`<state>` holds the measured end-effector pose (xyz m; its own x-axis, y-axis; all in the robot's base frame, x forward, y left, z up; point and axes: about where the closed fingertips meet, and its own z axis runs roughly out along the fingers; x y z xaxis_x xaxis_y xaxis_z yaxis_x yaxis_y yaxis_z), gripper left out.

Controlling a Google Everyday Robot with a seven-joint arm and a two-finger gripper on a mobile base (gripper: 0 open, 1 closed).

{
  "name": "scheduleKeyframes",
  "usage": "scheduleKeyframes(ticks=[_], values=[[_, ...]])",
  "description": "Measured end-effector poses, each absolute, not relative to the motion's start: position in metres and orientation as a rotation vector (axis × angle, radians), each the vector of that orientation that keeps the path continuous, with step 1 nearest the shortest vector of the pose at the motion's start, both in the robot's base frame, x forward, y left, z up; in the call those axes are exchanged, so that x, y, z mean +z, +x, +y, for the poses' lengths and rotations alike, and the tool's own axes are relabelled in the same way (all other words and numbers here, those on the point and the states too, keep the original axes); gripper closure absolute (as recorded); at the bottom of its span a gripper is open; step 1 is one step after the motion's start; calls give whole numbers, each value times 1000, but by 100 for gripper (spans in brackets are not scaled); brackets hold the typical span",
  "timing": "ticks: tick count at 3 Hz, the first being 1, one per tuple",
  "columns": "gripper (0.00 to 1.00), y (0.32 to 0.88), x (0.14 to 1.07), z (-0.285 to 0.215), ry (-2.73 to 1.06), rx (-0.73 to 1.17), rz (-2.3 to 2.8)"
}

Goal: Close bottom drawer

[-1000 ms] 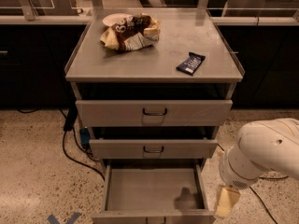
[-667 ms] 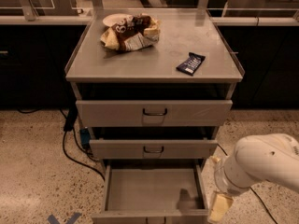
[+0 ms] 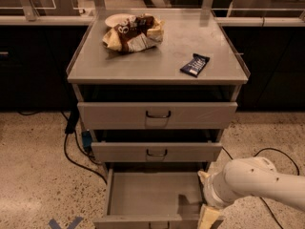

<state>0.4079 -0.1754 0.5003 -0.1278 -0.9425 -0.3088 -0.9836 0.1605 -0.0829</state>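
Observation:
The bottom drawer (image 3: 152, 194) of the grey metal cabinet stands pulled far out, its plain grey tray empty. Its front edge lies at the bottom of the camera view. The middle drawer (image 3: 156, 152) and the tall top drawer (image 3: 157, 115) above it are both pulled out a little. My gripper (image 3: 208, 217) hangs from the white arm (image 3: 259, 181) at the lower right, by the right front corner of the bottom drawer, pointing down and partly cut off by the frame's edge.
On the cabinet top (image 3: 157, 63) lie a pile of snack bags with a plate (image 3: 132, 31) and a dark snack bar (image 3: 195, 64). Black cables (image 3: 71, 151) run over the speckled floor at the left and right. Dark counters stand behind.
My arm and gripper have moved down and left, closer to the right front corner of the bottom drawer. The drawer has not moved.

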Motion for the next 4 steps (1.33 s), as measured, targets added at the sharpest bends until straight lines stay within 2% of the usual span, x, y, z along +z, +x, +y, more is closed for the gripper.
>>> scheduleKeyframes(ticks=[3, 4], values=[[0, 388, 353, -182, -1836, 277, 2300], [0, 388, 353, -182, -1836, 277, 2300]])
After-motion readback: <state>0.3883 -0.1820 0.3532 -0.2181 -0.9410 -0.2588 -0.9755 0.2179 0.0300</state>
